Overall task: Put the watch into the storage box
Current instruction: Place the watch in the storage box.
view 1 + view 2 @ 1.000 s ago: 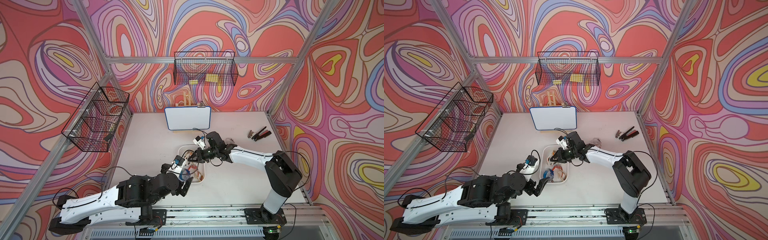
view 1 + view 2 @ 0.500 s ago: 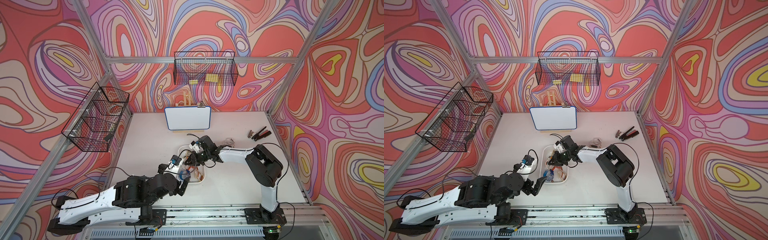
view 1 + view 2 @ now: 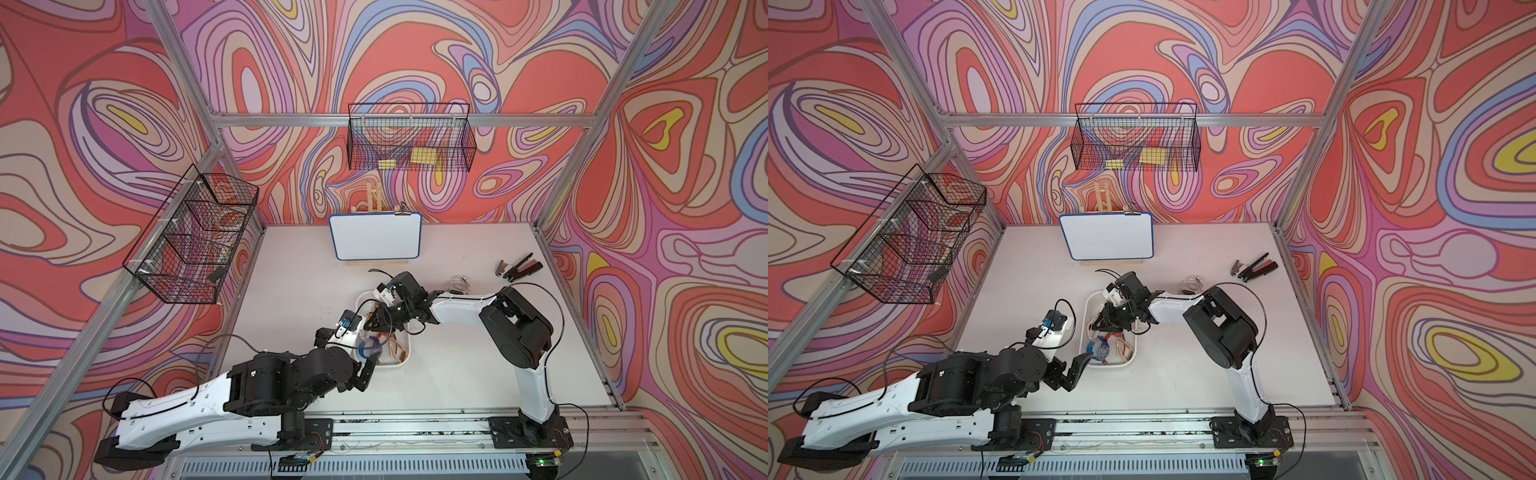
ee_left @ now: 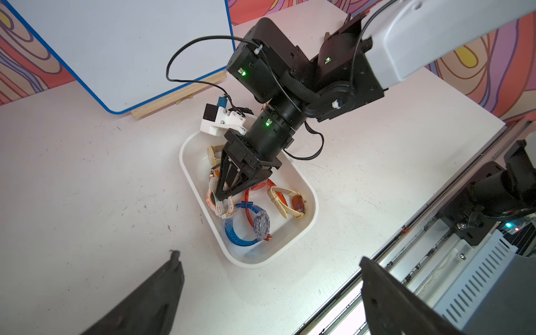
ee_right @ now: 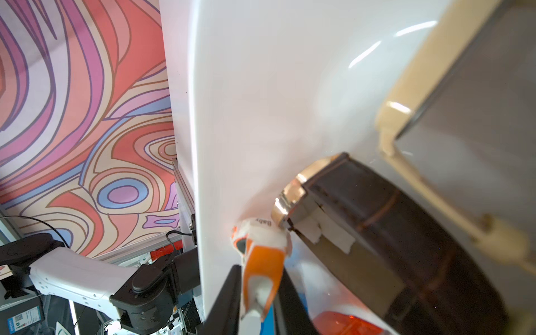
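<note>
A white-and-orange watch [image 5: 262, 269] sits inside the white storage box [image 4: 285, 235] among other watches [image 4: 261, 226]. Its strap is between the right gripper's [image 4: 225, 196] narrowly parted jaws, and whether they pinch it cannot be told. The left gripper [image 3: 1076, 371] hovers beside the box, spread wide and empty.

I work in a robot lab cell: my left arm [image 3: 187, 409] and right arm [image 3: 461, 309] are mounted on a metal rail [image 3: 415, 426] at the edge of a white table [image 3: 291, 299], fenced by an aluminium frame [image 3: 291, 120], swirl-printed walls [image 3: 415, 54] and wire baskets [image 3: 409, 143].
</note>
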Available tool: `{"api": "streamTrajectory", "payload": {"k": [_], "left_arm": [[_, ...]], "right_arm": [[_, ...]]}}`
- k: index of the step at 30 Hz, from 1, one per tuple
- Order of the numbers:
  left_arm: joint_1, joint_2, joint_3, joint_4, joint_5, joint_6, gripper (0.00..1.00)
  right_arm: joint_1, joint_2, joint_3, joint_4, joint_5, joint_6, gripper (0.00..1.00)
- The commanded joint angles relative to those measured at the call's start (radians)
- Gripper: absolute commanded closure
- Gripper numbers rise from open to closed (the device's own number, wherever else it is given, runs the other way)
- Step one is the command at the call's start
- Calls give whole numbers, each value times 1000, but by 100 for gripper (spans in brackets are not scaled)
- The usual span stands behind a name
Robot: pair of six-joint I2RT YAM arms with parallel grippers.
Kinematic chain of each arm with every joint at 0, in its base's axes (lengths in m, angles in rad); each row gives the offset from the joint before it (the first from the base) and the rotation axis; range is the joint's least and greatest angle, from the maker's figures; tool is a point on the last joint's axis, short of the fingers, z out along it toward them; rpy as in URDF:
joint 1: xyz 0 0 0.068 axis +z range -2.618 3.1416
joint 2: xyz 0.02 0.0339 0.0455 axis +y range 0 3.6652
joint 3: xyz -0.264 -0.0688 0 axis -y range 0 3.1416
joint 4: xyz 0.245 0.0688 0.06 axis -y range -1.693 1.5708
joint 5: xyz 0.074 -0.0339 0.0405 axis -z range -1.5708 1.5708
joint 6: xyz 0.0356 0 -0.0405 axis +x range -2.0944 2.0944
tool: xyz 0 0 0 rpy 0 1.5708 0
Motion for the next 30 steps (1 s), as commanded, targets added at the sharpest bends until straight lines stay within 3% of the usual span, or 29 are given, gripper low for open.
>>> {"api": "streamTrajectory", "payload": {"k": [1,11,23,27,30], "left_arm": [[-5,-3,-11,-15,-13,-11,0],[-5,16,3,-16,-9,-5,0],[-6,35,12,-17,-3,-5,0],[-5,50,0,27,80,17,0],[-5,74,-14,67,133,14,0]], "right_arm": [[6,14,19,-34,6,-18,67],[3,-73,30,-208,87,-117,59],[-16,-215,-10,-255,127,-145,53],[-76,-318,-79,-216,176,-107,50],[-143,-392,-92,-348,310,-121,46]]}}
